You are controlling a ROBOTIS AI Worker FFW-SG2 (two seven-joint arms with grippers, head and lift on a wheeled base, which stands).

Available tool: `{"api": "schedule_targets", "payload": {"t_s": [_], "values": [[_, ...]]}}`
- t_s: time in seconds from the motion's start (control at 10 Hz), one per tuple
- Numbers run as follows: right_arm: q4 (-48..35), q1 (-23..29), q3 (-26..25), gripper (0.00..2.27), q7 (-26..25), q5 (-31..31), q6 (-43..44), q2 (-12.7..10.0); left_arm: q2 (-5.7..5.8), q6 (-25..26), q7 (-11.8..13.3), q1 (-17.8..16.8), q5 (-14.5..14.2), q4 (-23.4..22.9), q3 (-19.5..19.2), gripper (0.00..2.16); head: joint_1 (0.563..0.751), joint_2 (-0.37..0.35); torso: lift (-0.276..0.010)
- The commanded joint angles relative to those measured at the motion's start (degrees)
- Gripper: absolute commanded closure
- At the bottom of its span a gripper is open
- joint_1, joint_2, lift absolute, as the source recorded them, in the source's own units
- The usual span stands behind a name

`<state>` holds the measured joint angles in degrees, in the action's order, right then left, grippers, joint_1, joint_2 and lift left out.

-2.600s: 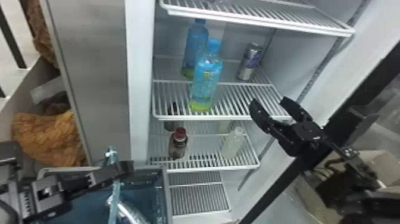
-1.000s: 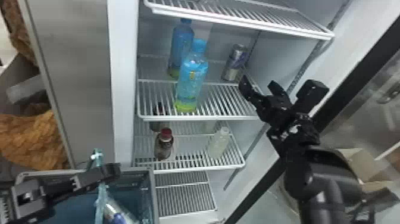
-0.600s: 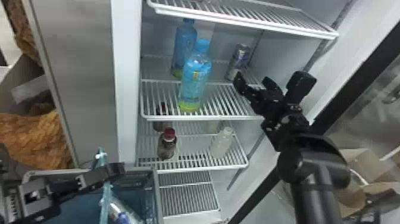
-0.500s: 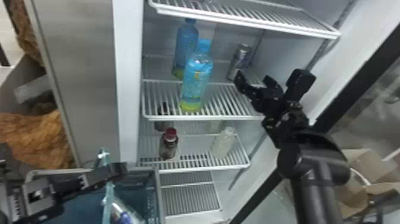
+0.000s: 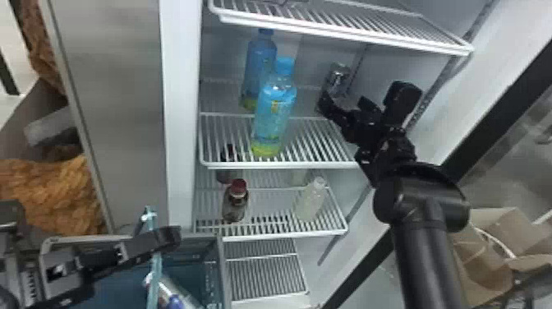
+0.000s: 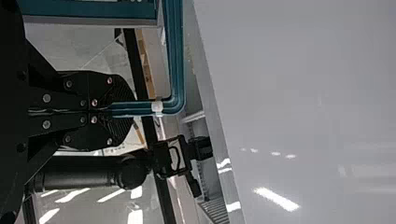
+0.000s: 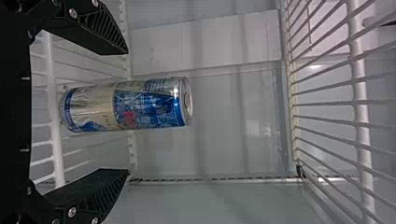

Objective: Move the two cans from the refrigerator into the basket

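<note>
1. Black, ridged fingers of the right gripper stand apart on either side of the upright can, with a gap to the metal on both sides. That spread probably lets the hand slide around the can without knocking it over.

2. The can stands on a wire shelf inside the refrigerator. The arm comes in from the right, likely to keep the front blue bottle and the rear bottle out of its path.

3. Closing on the can looks like the next step; a lift with some clearance under the upper shelf should follow, since a tall can could catch there.

4. The left gripper is clamped on the teal handle of the basket, well below the can. This presumably steadies the basket and holds its handle up for the drop.

5. Inside the basket lies a silver and blue item, seemingly the first can, so the task looks about half done.
</note>
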<state>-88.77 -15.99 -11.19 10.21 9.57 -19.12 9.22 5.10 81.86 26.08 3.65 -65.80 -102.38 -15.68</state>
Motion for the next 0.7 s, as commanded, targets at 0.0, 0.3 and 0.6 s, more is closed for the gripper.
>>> {"api": "schedule_targets", "payload": {"t_s": [0.0,0.3,0.6], "values": [[2.36,-2.01,0.45,0.15,-0.01,-1.00,-0.15,0.01,0.08,-0.16,-0.07,-0.14,-0.02,0.07,0.03,1.20,0.676,-0.295,-0.035],[6.44,-5.25,0.68,0.14,-0.27,-3.17,-0.85,0.01,0.08,-0.16,-0.07,-0.28,-0.13,0.49,0.37,1.20,0.670,-0.292,-0.035],[10.38,-8.20,1.94,0.15,-0.80,-4.54,-1.13,0.01,0.17,-0.31,-0.07,-0.56,-0.13,0.78,0.60,1.20,0.667,-0.292,-0.035]]}}
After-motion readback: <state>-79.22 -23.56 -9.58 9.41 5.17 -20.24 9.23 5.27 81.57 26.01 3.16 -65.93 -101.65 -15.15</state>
